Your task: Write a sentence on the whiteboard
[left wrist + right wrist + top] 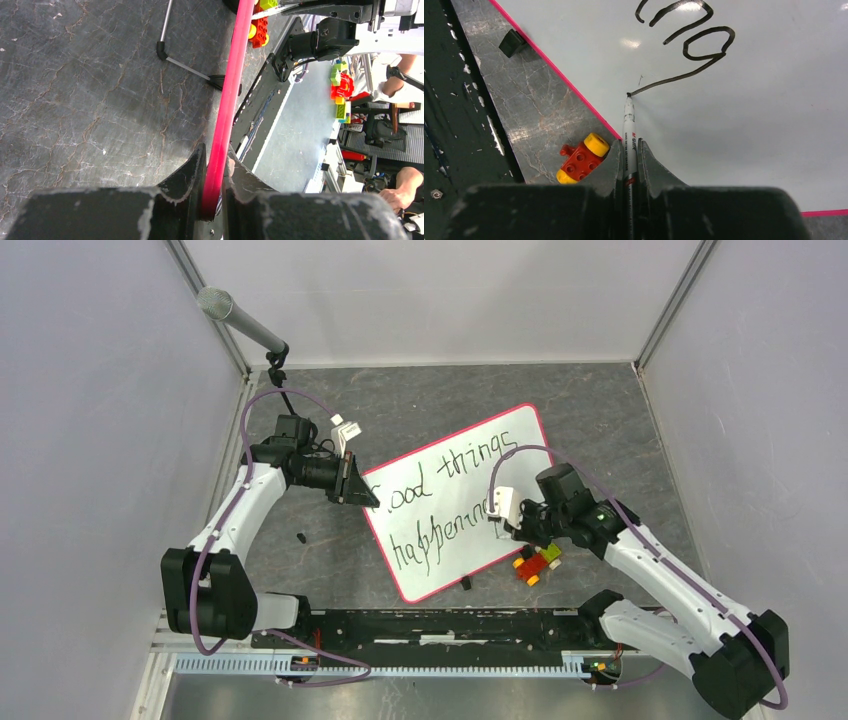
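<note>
Dark marbled tabletop, pale enclosure walls. The whiteboard is laid askew at centre. Its pink rim is pinched edge-on in the left gripper, judged a brace against sliding under pen pressure. A marker is clamped in the right gripper. Its tip is pressed to the board at the tail of the sentence, just ahead of the fingers.
</note>
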You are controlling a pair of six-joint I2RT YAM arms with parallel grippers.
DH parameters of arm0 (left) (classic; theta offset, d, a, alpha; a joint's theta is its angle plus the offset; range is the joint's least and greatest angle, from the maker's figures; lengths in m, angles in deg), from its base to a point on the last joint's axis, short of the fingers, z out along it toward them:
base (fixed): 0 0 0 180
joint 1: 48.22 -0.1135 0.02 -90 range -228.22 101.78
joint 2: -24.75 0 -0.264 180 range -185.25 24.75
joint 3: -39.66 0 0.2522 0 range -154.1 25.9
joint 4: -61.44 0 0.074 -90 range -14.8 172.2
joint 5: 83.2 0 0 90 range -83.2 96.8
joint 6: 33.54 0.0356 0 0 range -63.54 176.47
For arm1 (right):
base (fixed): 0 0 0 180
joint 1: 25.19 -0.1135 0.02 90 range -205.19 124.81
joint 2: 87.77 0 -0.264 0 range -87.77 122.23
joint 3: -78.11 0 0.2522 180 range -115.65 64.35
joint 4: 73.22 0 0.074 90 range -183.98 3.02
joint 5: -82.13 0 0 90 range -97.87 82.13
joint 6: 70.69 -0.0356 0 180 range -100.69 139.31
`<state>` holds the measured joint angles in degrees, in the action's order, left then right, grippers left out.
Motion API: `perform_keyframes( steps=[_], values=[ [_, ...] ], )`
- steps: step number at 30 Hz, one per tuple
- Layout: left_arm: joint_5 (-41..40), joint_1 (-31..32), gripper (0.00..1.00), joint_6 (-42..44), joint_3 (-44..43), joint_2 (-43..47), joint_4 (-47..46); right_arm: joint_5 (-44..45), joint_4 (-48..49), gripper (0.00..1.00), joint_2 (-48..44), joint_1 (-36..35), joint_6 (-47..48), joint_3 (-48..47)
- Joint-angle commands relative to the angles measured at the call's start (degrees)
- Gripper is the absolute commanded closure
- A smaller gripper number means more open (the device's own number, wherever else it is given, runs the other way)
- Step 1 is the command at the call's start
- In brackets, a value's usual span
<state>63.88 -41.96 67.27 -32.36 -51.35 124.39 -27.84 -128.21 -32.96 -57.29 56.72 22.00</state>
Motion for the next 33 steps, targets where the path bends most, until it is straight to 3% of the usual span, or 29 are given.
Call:
perform_keyframes(
  steps=[1,23,33],
  values=[
    [-7.7,1.6,0.98,4.8,0.8,-0.4,-2.1,-3.0,1.1,1.0,0.6,-0.6,-0.2,-0.2],
    [-7.8,1.7,0.98,4.2,-0.2,-0.7,-2.1,-5.4,4.8,1.0,5.8,-3.7,-4.4,-15.9],
    [-7.6,1.7,0.98,4.1,-0.4,-0.5,-2.1,-4.0,8.7,1.0,9.2,-4.0,-6.3,-15.7]
  ],
)
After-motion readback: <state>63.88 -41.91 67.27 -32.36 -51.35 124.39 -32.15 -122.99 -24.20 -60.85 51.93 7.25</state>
